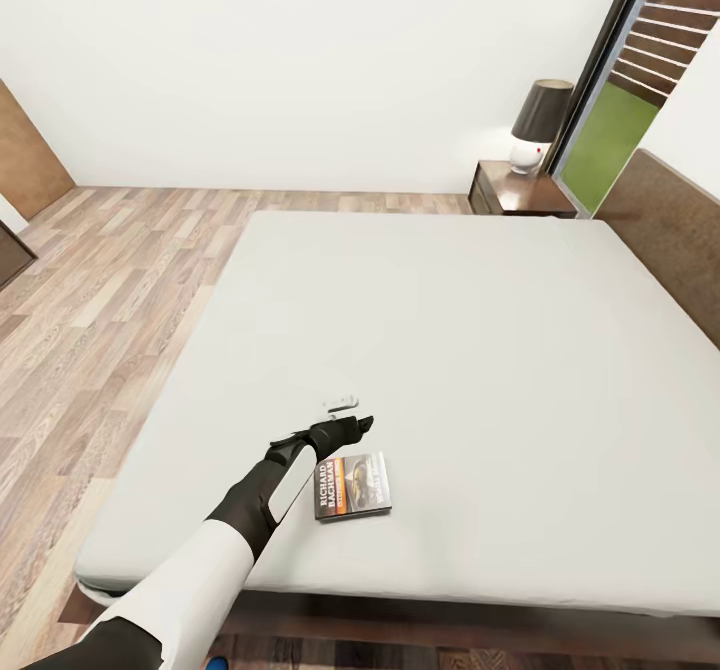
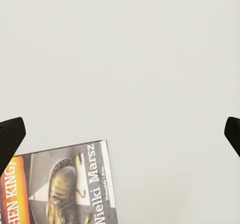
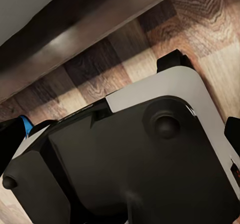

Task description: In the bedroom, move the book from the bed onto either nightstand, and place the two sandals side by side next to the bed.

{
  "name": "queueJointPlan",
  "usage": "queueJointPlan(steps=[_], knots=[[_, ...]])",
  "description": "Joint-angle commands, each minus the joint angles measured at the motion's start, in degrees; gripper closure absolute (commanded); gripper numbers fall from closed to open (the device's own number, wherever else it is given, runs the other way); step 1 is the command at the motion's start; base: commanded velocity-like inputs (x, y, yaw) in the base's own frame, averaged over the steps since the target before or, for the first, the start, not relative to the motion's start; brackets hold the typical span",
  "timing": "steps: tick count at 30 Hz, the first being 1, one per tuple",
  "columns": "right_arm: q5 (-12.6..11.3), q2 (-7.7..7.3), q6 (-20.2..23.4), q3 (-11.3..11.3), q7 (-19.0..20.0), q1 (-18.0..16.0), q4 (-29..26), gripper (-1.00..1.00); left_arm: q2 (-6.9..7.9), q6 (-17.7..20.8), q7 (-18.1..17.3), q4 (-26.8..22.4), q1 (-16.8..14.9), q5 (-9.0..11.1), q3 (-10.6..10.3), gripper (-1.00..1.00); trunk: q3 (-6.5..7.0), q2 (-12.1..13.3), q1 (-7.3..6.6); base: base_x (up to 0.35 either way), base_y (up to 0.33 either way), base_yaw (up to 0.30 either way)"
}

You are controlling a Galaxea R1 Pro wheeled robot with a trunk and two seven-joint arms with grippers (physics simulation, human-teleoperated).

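Book (image 1: 352, 486) flat on the grey mattress, near the near long edge, cover up with the orange band and white lettering "RICHARD BACHMAN" along its left side. Left gripper (image 1: 345, 420) held just beyond the book's far left corner, over bare mattress, apparently not touching the cover. Fingers spread wide: in the left wrist view, two dark fingertips (image 2: 10, 140) at opposite edges of the picture with plain grey mattress between them, and the book's corner (image 2: 65, 184) showing a brass-coloured boot and the words "Wielki Marsz". Small white part of the gripper just above the black fingers in the head view. Black forearm with a white panel running back to a white upper arm at the lower left.

Bed (image 1: 450, 350) large and low, light grey mattress on a dark brown frame, headboard (image 1: 668, 230) along the right. Nightstand (image 1: 520, 192) dark brown, glossy top, beyond the bed's far corner against the white wall, carrying a lamp (image 1: 538, 126) with a dark shade and white base. Black-framed window at the upper right with green beyond. Light wood-plank floor (image 1: 110, 280) to the left.

Right gripper: dark fingertips (image 3: 12, 141) at the picture's edges, wide apart, above the robot's black-and-white base (image 3: 150, 154), with plank floor and the bed's dark frame beyond. Sliver of bright blue (image 3: 26, 125) beside the base; too little visible to name.
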Motion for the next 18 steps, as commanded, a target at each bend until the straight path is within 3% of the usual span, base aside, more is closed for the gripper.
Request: queueJointPlan(steps=[1,18], knots=[[-0.2,-0.03,0.1,-0.3,0.3,-0.1,0.2,-1.00,0.00,0.2,0.0,-0.1,0.0,0.3,0.0,-1.00,-0.23,-0.5,0.23,0.000,0.000,0.000],[-0.2,-0.03,0.1,-0.3,0.3,-0.1,0.2,-1.00,0.00,0.2,0.0,-0.1,0.0,0.3,0.0,-1.00,-3.28,-7.3,3.96,0.000,0.000,0.000]])
